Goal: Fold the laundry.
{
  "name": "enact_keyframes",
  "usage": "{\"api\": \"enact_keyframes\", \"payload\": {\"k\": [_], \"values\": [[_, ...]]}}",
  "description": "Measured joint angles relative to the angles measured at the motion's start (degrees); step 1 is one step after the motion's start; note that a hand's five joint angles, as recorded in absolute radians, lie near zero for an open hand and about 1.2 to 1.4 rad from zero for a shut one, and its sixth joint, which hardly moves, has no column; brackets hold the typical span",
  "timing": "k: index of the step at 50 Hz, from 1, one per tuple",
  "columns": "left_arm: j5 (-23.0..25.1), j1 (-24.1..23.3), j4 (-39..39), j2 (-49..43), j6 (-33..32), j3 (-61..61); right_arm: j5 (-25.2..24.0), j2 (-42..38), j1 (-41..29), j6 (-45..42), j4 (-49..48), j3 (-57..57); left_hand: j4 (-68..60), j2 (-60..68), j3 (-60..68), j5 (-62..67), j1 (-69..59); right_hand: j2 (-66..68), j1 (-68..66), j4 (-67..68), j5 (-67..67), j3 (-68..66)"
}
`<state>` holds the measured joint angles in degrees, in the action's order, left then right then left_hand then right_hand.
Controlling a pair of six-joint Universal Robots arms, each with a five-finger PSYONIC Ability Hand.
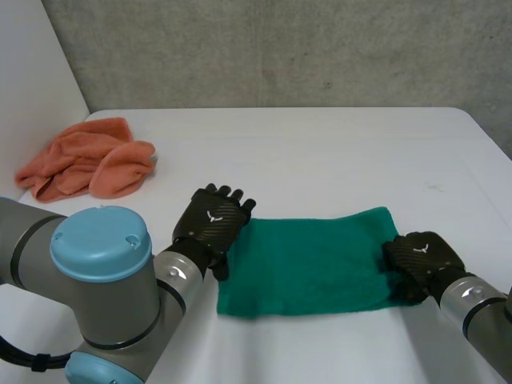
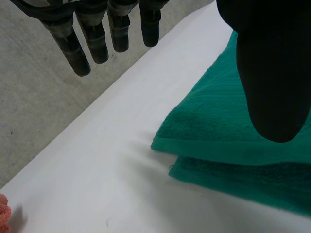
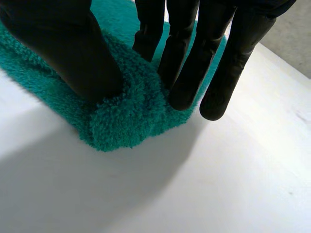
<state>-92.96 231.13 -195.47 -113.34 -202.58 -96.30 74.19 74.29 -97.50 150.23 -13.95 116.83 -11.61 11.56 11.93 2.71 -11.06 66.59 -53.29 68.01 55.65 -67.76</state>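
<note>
A green towel (image 1: 308,264) lies flat on the white table (image 1: 320,152), folded in two layers, as the left wrist view shows at its corner (image 2: 228,126). My left hand (image 1: 212,220) hovers at the towel's left edge with its fingers (image 2: 97,39) straight and spread, its thumb over the cloth, holding nothing. My right hand (image 1: 420,260) rests on the towel's right edge. In the right wrist view its thumb and fingers (image 3: 189,63) press in from both sides and pinch a bunched-up ridge of the towel (image 3: 126,116) between them.
A crumpled orange cloth (image 1: 88,160) lies at the table's far left, well away from both hands. Bare tabletop stretches behind the towel up to a grey concrete wall. The table's right edge lies well off to the right of my right arm.
</note>
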Motion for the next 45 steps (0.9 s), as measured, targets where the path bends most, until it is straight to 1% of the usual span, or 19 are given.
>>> {"api": "enact_keyframes", "payload": {"k": [9,10,12,15,19,20,21,26,27,28,29,30,31,33,34,35,40,41,45], "values": [[-0.04,0.99,0.06,1.86,0.05,-0.95,2.48,4.30,0.01,-6.19,-0.11,-2.00,0.00,0.00,0.00,0.00,0.00,0.00,-0.02,0.05,0.00,-0.02],[-0.04,1.23,0.06,2.19,0.07,-1.09,4.66,6.00,-1.88,-9.46,0.12,-4.09,0.00,0.00,0.00,0.00,0.00,0.00,-0.02,0.05,0.00,-0.02],[-0.04,1.63,0.07,2.73,0.10,-1.33,5.74,6.47,-3.44,-10.82,0.19,-5.25,0.00,0.00,0.00,0.00,0.00,0.00,-0.61,0.06,0.00,-0.02],[-0.07,3.28,0.05,4.85,0.22,-2.29,9.03,6.84,-11.76,-14.94,0.23,-9.93,0.00,0.00,0.00,0.00,0.00,0.00,-0.87,0.08,0.00,-0.02],[-0.15,5.31,0.02,7.25,0.36,-3.66,10.69,4.97,-23.23,-19.84,0.12,-14.66,0.00,0.00,0.00,0.00,0.00,0.00,-0.87,0.09,0.06,-0.02],[-0.15,5.31,0.02,7.25,0.36,-3.66,10.69,4.97,-23.23,-19.84,0.12,-14.66,0.00,0.00,0.00,0.00,0.00,0.00,-0.87,0.09,0.06,-0.02],[-0.19,6.01,0.00,8.16,0.41,-4.24,10.28,3.17,-27.96,-22.39,0.12,-15.92,0.00,0.00,0.00,0.00,0.00,0.00,-0.87,0.09,0.57,-0.02],[-0.27,6.70,-0.04,9.42,0.54,-5.37,7.42,-1.95,-36.12,-28.27,0.27,-16.70,0.00,0.00,0.00,0.00,0.00,-0.07,-1.30,0.00,0.87,0.07],[-0.28,6.68,-0.07,9.55,0.57,-5.53,6.88,-2.96,-37.19,-29.23,0.31,-16.58,0.00,0.00,0.00,0.00,0.00,-2.96,1.26,-2.95,-1.22,3.78],[-0.28,6.68,-0.07,9.55,0.57,-5.53,6.88,-2.96,-37.19,-29.23,0.31,-16.58,0.00,0.00,0.00,0.00,0.00,-2.96,1.26,-2.95,-1.22,3.78],[-0.29,6.54,-0.12,9.66,0.63,-5.68,6.09,-4.36,-38.39,-30.32,0.29,-16.16,0.00,0.00,0.00,0.00,0.00,-19.07,17.45,-19.58,-17.29,19.51],[-0.31,6.42,-0.18,9.68,0.70,-5.71,5.80,-4.98,-38.75,-30.59,0.24,-15.81,0.00,0.00,0.00,0.00,0.00,-30.60,28.25,-30.86,-28.60,30.79],[-0.32,6.36,-0.20,9.67,0.73,-5.71,5.72,-5.12,-38.81,-30.63,0.23,-15.71,0.00,0.00,0.00,0.00,0.00,-33.96,30.73,-34.19,-31.99,34.14],[-0.33,6.26,-0.23,9.65,0.84,-5.67,5.66,-5.22,-38.86,-30.56,0.20,-15.60,0.00,0.00,0.00,0.00,0.00,-33.96,30.73,-34.19,-31.99,34.14],[-0.35,6.08,-0.33,9.63,1.32,-5.47,5.54,-4.92,-38.59,-28.55,0.05,-15.07,0.00,0.00,0.00,0.00,0.00,-33.96,30.73,-34.19,-31.99,34.14],[-0.36,5.92,-0.40,9.59,2.20,-5.06,5.54,-3.38,-37.53,-24.67,0.04,-14.75,0.00,0.00,0.00,0.00,0.00,-53.21,41.76,-54.31,-51.50,54.67],[-0.42,5.38,-0.33,9.54,5.89,-2.99,5.34,2.84,-32.09,-10.53,0.19,-14.38,0.00,0.00,0.00,0.00,0.00,-54.00,41.96,-54.75,-51.82,55.56],[-0.42,4.86,-0.18,9.51,7.80,-1.84,4.96,5.56,-28.87,-3.00,0.59,-14.43,0.00,0.00,0.00,0.00,0.00,-54.00,41.96,-54.75,-51.82,55.56],[-0.36,2.33,0.52,9.16,12.34,1.12,2.93,9.25,-22.23,11.46,3.23,-15.33,0.00,0.00,0.00,0.00,0.00,-54.00,41.96,-54.75,-51.82,55.56]]}}
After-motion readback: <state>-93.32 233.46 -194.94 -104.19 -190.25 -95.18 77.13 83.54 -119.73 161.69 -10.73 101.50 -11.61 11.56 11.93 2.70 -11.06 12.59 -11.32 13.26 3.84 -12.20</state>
